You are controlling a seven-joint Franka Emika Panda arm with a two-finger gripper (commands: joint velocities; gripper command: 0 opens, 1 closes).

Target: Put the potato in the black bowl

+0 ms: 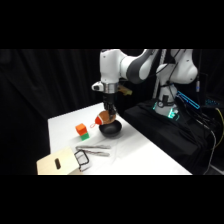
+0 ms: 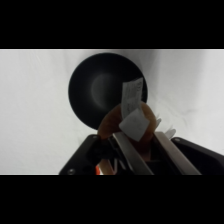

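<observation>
The white arm reaches from its base beside the surface's far right edge, elbow bent high, forearm turning over toward the middle of the surface. The wrist points straight down, with the gripper [image 1: 107, 116] hanging vertical below it, above the far half of the surface, near the far right corner. In the wrist view the black linkage rises from the bottom edge and two pale fingers [image 2: 170, 152] slant upward side by side, closed against the potato [image 2: 122, 125], held between them. The potato is lifted clear of the surface.
</observation>
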